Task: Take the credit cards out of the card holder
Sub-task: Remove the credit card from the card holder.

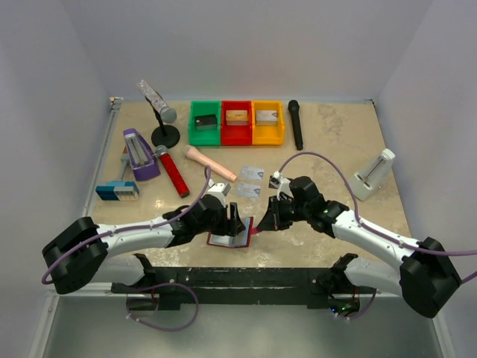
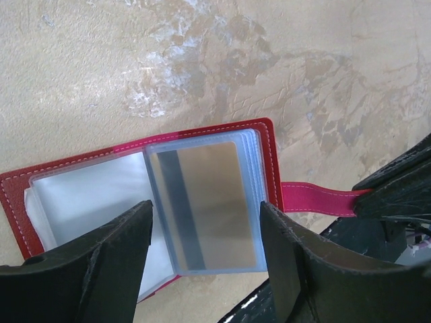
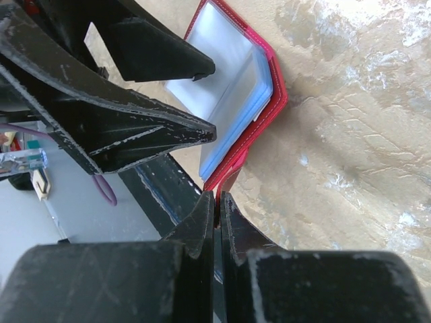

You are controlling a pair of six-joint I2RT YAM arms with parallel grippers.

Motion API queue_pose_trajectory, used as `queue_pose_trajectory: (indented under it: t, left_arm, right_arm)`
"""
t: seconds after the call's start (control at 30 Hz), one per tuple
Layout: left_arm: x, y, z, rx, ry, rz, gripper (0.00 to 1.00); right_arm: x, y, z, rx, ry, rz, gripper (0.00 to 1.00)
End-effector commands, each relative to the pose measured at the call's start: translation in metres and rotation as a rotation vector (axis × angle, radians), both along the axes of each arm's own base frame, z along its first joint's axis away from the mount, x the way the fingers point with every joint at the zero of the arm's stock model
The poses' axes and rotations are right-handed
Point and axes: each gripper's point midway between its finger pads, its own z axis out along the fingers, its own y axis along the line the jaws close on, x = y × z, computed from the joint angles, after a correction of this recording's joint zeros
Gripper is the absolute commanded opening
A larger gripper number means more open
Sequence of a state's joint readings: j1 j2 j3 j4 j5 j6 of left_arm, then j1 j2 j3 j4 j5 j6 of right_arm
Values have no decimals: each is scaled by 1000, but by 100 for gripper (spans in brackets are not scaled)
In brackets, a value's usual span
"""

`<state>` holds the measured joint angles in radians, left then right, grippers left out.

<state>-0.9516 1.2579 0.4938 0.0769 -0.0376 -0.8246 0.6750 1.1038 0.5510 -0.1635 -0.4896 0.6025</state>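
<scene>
The red card holder point(image 1: 230, 238) lies open near the table's front edge. In the left wrist view point(image 2: 266, 145) its clear blue-grey pockets show a yellowish-gold card point(image 2: 209, 202) with a dark stripe. My left gripper point(image 2: 205, 259) is open, its fingers either side of that pocket stack. My right gripper point(image 3: 217, 202) is shut on the holder's red tab point(image 2: 316, 199), just right of the holder point(image 3: 273, 111). Two pale grey cards point(image 1: 253, 173) point(image 1: 248, 189) lie on the table behind the holder.
Green point(image 1: 205, 123), red point(image 1: 237, 122) and yellow point(image 1: 268, 121) bins with blocks stand at the back. A black microphone point(image 1: 296, 124), a red microphone point(image 1: 172, 171), a mic stand point(image 1: 165, 134), a purple stapler point(image 1: 139, 154) and a white stand point(image 1: 374, 173) surround the work area.
</scene>
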Motion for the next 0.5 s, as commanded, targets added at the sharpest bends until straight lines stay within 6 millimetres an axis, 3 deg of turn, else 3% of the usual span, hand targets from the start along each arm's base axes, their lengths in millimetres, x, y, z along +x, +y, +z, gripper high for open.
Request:
queue_pose_trajectory:
  t: [0.0,0.47]
  left_arm:
    - [3,-7,7,1,-21,-21,69]
    - [0,-19,19,-38,-25,-57,70]
  right_arm:
    - [2,9,22,59,-48,28,0]
    - [1,11,30,69,-58,40,0]
